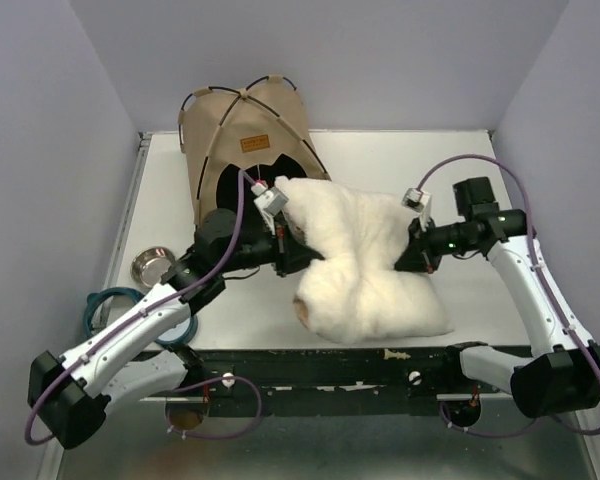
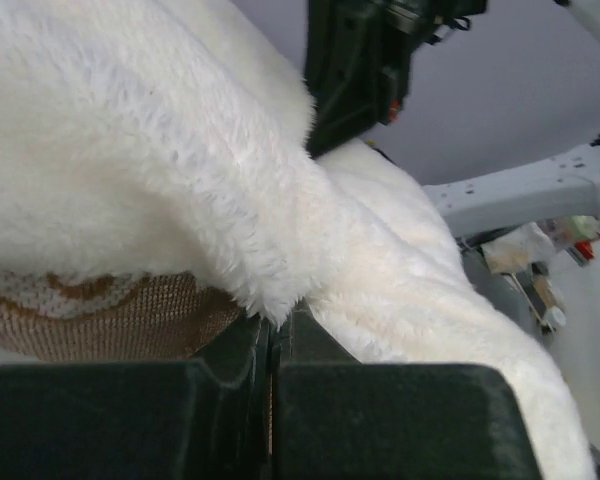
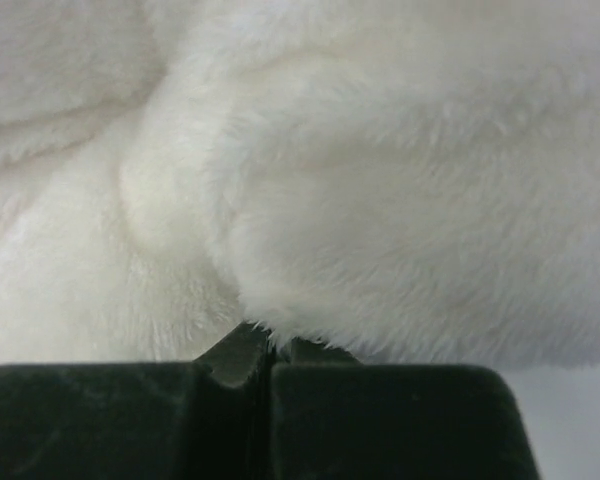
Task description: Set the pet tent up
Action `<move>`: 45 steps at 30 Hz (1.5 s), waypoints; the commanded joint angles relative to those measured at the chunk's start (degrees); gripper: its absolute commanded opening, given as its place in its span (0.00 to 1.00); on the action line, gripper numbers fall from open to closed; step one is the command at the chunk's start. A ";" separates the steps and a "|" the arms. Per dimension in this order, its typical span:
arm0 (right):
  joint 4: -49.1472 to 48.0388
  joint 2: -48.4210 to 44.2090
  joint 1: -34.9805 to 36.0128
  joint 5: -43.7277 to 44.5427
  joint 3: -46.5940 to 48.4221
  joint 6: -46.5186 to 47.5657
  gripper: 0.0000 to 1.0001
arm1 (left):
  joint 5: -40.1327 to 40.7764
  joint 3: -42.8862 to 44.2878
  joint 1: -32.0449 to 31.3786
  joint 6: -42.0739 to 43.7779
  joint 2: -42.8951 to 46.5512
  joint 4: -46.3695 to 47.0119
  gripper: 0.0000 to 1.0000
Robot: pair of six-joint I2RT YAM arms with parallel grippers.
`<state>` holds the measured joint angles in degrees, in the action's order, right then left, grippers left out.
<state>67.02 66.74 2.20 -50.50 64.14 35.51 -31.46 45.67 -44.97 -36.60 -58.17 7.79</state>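
Observation:
The pet tent (image 1: 242,125) stands at the back left of the table: tan fabric, thin black poles, a small brown label, and a dark opening facing the arms. In front of it lies a white fluffy cushion (image 1: 365,265), bunched and pinched in at its middle. My left gripper (image 1: 285,245) is shut on the cushion's left edge, with fur pinched between the jaw tips (image 2: 273,325). The cushion's brown knitted underside (image 2: 110,315) shows there. My right gripper (image 1: 408,255) is shut on the cushion's right edge, fur caught at its tips (image 3: 270,350). The cushion hides part of the tent's opening.
A small metal bowl (image 1: 152,267) sits at the left edge of the table, with teal rings (image 1: 110,305) just in front of it beside the left arm. Grey walls close in on three sides. The right arm's black wrist (image 2: 355,70) shows beyond the cushion.

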 commanded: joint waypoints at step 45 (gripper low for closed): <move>-22.64 44.36 42.46 31.71 53.91 -23.12 1.00 | 16.89 15.15 36.18 16.81 -17.51 -14.03 0.31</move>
<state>42.78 117.54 44.56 -11.81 116.20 6.76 -15.16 58.98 -7.99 -21.98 -77.38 -11.29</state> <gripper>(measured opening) 0.994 0.089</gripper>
